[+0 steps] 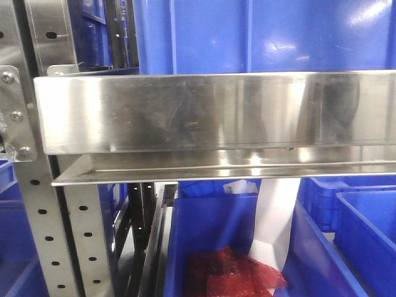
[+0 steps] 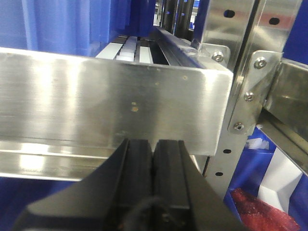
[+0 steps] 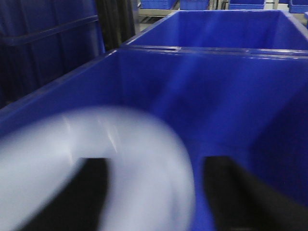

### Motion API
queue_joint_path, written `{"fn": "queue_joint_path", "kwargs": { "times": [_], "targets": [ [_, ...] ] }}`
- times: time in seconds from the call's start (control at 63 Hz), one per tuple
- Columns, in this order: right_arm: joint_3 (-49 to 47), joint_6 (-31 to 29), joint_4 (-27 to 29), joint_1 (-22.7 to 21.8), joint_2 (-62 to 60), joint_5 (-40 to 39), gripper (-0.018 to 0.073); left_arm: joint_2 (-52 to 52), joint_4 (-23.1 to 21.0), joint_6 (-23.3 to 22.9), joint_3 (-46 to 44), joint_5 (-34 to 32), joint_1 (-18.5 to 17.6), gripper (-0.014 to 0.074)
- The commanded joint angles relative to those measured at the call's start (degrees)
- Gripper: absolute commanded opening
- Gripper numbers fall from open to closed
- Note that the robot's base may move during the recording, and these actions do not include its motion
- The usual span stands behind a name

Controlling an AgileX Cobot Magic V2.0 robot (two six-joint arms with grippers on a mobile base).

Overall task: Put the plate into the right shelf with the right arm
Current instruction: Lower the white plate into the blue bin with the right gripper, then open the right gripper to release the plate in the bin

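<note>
In the right wrist view the white plate [image 3: 72, 139] is a blurred round shape at the lower left, inside a large blue bin [image 3: 231, 96] of the right shelf. My right gripper [image 3: 156, 166] is open, its two black fingers wide apart. The left finger [image 3: 89, 192] shows in front of the plate, and the right finger [image 3: 231, 192] stands clear of it over the blue bin wall. I cannot tell whether the plate touches a finger. My left gripper [image 2: 154, 144] is shut and empty, just below a stainless ledge [image 2: 110, 101]. The shelf's steel ledge [image 1: 204, 111] fills the front view.
Perforated steel uprights [image 1: 80, 241] [image 2: 240, 96] stand beside the ledges. Blue bins sit above [image 1: 260, 37] and below [image 1: 216, 229] the ledge. The lower bin holds a red mesh bundle [image 1: 229, 272] and a white upright sheet-like thing [image 1: 275, 216]. More blue bins [image 3: 226, 29] lie behind.
</note>
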Motion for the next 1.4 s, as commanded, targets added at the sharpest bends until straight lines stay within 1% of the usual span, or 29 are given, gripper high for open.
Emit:
{"fn": "queue_joint_path", "kwargs": {
  "times": [0.0,0.159,0.254,0.333,0.397,0.524,0.587,0.635,0.683,0.746,0.762,0.794,0.81,0.841,0.905,1.317,1.381],
  "targets": [
    [-2.4,0.1,0.2,-1.8,-2.4,-4.1,0.0636,-0.2,-0.1,-0.3,0.6,-4.8,-0.4,-0.0047],
    [-2.4,0.1,0.2,-4.0,-4.3,-1.6,0.0636,-0.2,-0.1,-0.3,0.6,-4.8,-0.4,-0.0047],
    [-2.4,0.1,0.2,-4.6,-6.8,-1.5,0.0636,-0.2,-0.1,-0.3,0.6,-4.8,-0.4,-0.0047],
    [-2.4,0.1,0.2,-4.6,-9.6,0.4,0.0636,-0.2,-0.1,-0.3,0.6,-4.8,-0.4,-0.0047],
    [-2.4,0.1,0.2,-4.7,-12.7,3.8,0.0636,-0.2,-0.1,-0.3,0.6,-4.8,-0.4,-0.0047],
    [-2.4,0.1,0.2,-4.7,-20.0,13.5,0.0632,-0.2,-0.1,-0.3,0.6,-4.8,-0.4,-0.0047],
    [-2.4,0.1,0.2,-4.7,-23.6,18.2,0.0602,-0.2,-0.1,-0.3,0.6,-4.8,-0.4,-0.0047],
    [-2.4,0.1,0.2,-4.7,-26.1,21.4,0.0544,-0.2,-0.1,-0.3,0.6,-4.8,-0.4,-0.0047],
    [-2.4,0.1,0.2,-4.7,-28.4,24.3,0.0454,-0.2,-0.1,-0.3,0.6,-4.8,-0.4,-0.0047],
    [-2.4,0.1,0.2,-4.7,-30.9,28.1,0.0302,-0.2,-0.1,-0.3,0.6,-4.8,-0.4,-0.0047],
    [-2.4,0.1,0.2,-4.7,-31.6,29.3,0.0246,-0.2,-0.1,-0.3,0.6,-4.8,-0.4,-0.0047],
    [-2.4,0.1,0.2,-4.7,-32.5,30.8,0.0172,-0.2,-0.1,-0.3,0.6,-4.8,-0.4,-0.0047],
    [-2.4,0.1,0.2,-4.7,-33.1,31.8,0.0117,-0.2,-0.1,-0.3,0.6,-4.8,-0.4,-0.0047],
    [-2.4,0.1,0.1,-4.7,-33.8,33.2,0.0038,-0.2,-0.1,-0.3,0.6,-4.8,-0.4,-0.0047],
    [-2.4,0.1,0.1,-4.7,-35.1,34.4,0.0066,-0.2,-0.1,-0.3,0.6,-4.8,-0.4,-0.0047],
    [-2.4,0.1,0.1,-4.7,-36.2,35.0,0.0066,-0.2,-0.1,-0.3,0.6,-4.8,-0.4,-0.0047],
    [-2.4,0.1,0.1,-4.7,-36.3,34.2,0.0066,-0.2,-0.1,-0.3,0.6,-4.8,-0.4,-0.0047]
  ]
}}
